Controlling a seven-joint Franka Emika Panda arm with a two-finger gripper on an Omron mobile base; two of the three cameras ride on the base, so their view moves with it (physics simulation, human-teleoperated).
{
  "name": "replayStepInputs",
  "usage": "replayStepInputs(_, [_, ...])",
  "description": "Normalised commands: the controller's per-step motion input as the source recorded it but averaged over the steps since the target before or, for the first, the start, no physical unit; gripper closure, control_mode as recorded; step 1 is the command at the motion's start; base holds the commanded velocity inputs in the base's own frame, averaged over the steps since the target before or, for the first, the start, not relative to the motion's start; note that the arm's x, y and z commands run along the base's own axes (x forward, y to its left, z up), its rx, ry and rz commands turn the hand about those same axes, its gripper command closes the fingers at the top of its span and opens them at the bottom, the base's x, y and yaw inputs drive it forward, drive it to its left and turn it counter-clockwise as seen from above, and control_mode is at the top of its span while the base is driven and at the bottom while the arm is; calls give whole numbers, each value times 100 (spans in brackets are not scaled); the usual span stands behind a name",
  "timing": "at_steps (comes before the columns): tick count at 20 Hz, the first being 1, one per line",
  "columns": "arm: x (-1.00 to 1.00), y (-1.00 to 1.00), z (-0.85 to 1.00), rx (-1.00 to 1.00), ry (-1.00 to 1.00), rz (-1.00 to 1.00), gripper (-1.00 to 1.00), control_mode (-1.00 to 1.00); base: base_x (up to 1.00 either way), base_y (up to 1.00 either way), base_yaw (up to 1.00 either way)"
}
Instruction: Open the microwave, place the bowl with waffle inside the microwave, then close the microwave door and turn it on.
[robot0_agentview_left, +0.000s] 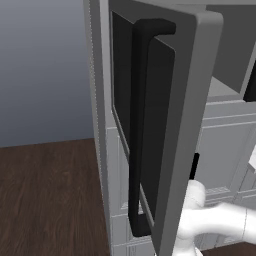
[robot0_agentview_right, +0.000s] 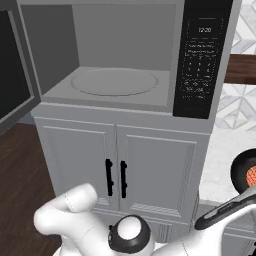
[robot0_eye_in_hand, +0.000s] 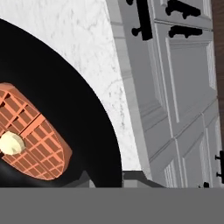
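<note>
The microwave (robot0_agentview_right: 125, 50) stands open, its grey cavity and round turntable (robot0_agentview_right: 114, 81) bare. The microwave door (robot0_agentview_left: 185, 125) is swung far out to the left, and its long black bar handle (robot0_agentview_left: 137, 125) faces the left base camera. In the right base view the door (robot0_agentview_right: 15, 75) shows at the left edge. The black bowl (robot0_eye_in_hand: 87, 122) holds a brown waffle (robot0_eye_in_hand: 30, 131) with a pale pat on it. My gripper (robot0_eye_in_hand: 111, 178) is shut on the bowl's rim. The bowl (robot0_agentview_right: 242, 172) sits over the marble counter at the right edge of the right base view.
Grey panelled cabinet doors (robot0_agentview_right: 120, 170) with short black handles stand under the microwave. A black control panel (robot0_agentview_right: 202, 60) runs down its right side. A white marble counter (robot0_eye_in_hand: 74, 39) lies under the bowl. Dark wooden floor (robot0_agentview_left: 50, 190) spreads to the left of the open door.
</note>
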Motion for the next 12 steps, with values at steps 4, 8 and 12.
replayStepInputs(4, [-100,8,46,0,0,0,100,-100,0,0,0])
replayStepInputs(8, [-100,35,71,0,-4,-1,100,-100,0,0,0])
replayStepInputs(12, [-92,47,88,0,-5,0,100,-100,0,0,0])
